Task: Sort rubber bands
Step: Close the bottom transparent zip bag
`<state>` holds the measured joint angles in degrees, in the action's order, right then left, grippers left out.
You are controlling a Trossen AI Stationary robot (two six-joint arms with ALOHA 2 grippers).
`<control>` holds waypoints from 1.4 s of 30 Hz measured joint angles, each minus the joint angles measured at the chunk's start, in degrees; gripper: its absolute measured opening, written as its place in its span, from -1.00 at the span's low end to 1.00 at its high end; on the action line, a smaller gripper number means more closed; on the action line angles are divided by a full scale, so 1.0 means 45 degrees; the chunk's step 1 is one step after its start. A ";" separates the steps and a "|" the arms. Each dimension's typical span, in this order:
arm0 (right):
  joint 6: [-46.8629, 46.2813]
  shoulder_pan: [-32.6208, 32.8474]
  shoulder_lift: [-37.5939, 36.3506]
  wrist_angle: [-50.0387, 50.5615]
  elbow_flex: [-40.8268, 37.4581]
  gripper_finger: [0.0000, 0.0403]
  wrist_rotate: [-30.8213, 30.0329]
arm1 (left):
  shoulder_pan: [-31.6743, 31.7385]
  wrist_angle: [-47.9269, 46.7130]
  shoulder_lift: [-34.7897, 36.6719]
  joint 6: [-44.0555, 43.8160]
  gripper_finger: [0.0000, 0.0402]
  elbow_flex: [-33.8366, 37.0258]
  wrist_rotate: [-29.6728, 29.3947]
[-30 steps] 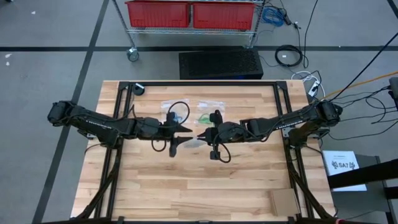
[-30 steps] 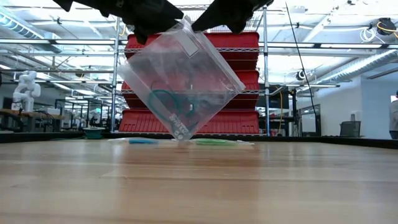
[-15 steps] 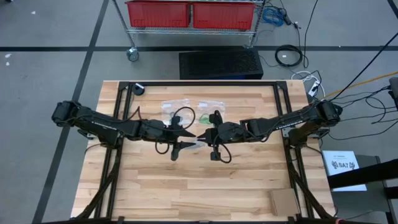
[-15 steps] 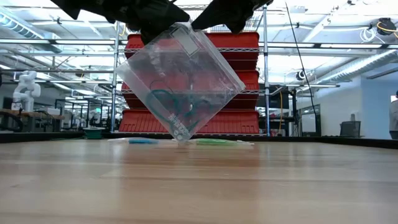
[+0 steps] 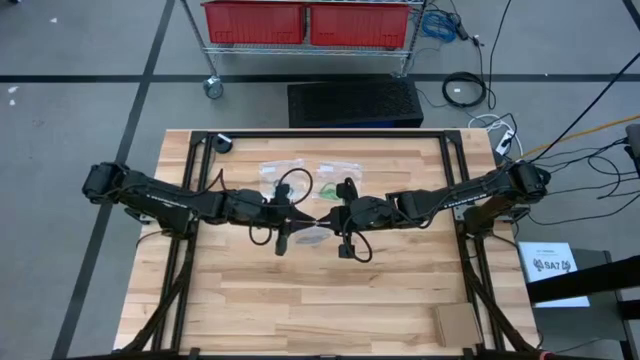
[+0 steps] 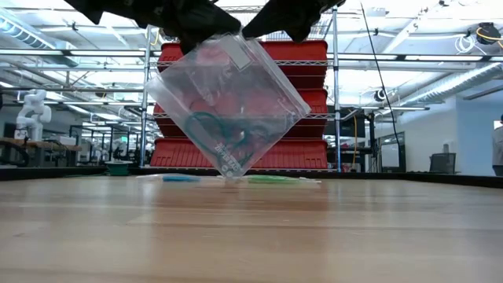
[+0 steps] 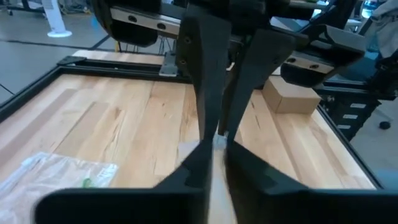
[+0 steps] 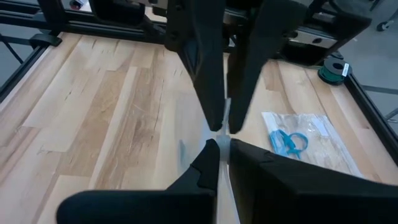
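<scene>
Left pincer [image 7: 212, 144] seemingly pinching clear bag [image 7: 214, 142], wooden table [image 7: 106, 124]

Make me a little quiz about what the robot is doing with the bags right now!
1. True or false: the clear bag, held by the left pincer and the right pincer, lies flat on the table.
2. What colour are the rubber bands in the flat bag that the right wrist view shows? A red, B blue, C yellow.
3. Fill in: the two pincers meet over the table's ____ (middle or corner).

Key
1. False: it hangs tilted from both pincers.
2. B.
3. Middle.
</scene>
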<state>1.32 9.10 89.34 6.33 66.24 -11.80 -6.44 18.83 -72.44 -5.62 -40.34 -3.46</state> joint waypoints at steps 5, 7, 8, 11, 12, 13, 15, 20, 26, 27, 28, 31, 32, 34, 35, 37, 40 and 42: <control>-0.0005 -0.0005 0.0000 0.0122 0.0010 -0.98 -0.0036 | 0.0044 0.0000 0.0000 0.0103 -0.97 0.0000 0.0005; -0.0083 -0.0005 0.0000 0.0243 0.0028 -0.98 -0.0041 | 0.0044 0.0005 0.0000 0.0105 -0.98 0.0000 0.0008; -0.0101 -0.0005 0.0000 0.0294 0.0032 -0.98 -0.0033 | 0.0044 0.0005 0.0000 0.0110 -0.98 0.0000 0.0005; -0.0146 -0.0005 -0.0006 0.0440 0.0035 -0.98 -0.0036 | 0.0040 -0.0053 0.0120 0.0110 -0.99 0.0000 0.0010; -0.0187 -0.0005 -0.0015 0.0497 0.0045 -0.98 -0.0036 | 0.0039 -0.0128 0.0206 0.0110 -0.99 -0.0012 0.0005; -0.0214 -0.0005 -0.0019 0.0559 0.0049 -0.98 -0.0036 | 0.0039 -0.0177 0.0280 0.0118 -0.99 -0.0049 0.0005; -0.0287 -0.0005 -0.0043 0.0747 0.0053 -0.98 -0.0050 | 0.0039 -0.0230 0.0440 0.0174 -0.99 -0.0105 0.0005; -0.0595 0.0000 -0.0042 0.1621 0.0051 -0.98 -0.0049 | 0.0039 -0.0399 0.0885 0.0385 -0.99 -0.0139 -0.0070; -0.1102 0.0000 -0.0019 0.2781 0.0035 -0.98 -0.0047 | 0.0039 -0.0549 0.1130 0.0416 -1.00 -0.0175 -0.0247; -0.1187 0.0000 -0.0019 0.2977 0.0030 -0.98 -0.0046 | 0.0039 -0.0549 0.1139 0.0416 -1.00 -0.0175 -0.0248; -0.1264 0.0000 -0.0019 0.3177 0.0029 -0.98 -0.0046 | 0.0039 -0.0542 0.1141 0.0416 -1.00 -0.0177 -0.0250; -0.1557 0.0000 -0.0015 0.3706 0.0019 -0.98 -0.0052 | 0.0039 -0.0544 0.1141 0.0400 -1.00 -0.0180 -0.0262; -0.1664 0.0000 -0.0015 0.3915 0.0019 -0.98 -0.0061 | 0.0039 -0.0539 0.1141 0.0363 -1.00 -0.0180 -0.0267; -0.1870 0.0000 -0.0005 0.4304 0.0019 -0.98 -0.0070 | 0.0039 -0.0539 0.1146 0.0363 -1.00 -0.0185 -0.0279; -0.1958 0.0000 -0.0005 0.4489 0.0015 -0.98 -0.0074 | 0.0039 -0.0539 0.1146 0.0363 -1.00 -0.0185 -0.0282; -0.2139 0.0000 -0.0005 0.4799 0.0015 -0.98 -0.0080 | 0.0039 -0.0539 0.1146 0.0359 -1.00 -0.0185 -0.0287; -0.2424 0.0000 0.0000 0.5235 0.0005 -0.98 -0.0085 | 0.0039 -0.0596 0.1146 0.0358 -1.00 -0.0194 -0.0287; -0.2562 0.0000 0.0000 0.5457 0.0006 -0.98 -0.0108 | 0.0039 -0.0663 0.1146 0.0343 -1.00 -0.0194 -0.0291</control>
<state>-10.20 9.10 89.34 30.88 66.27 -12.29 -6.26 15.84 -67.29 -4.08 -41.21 -4.78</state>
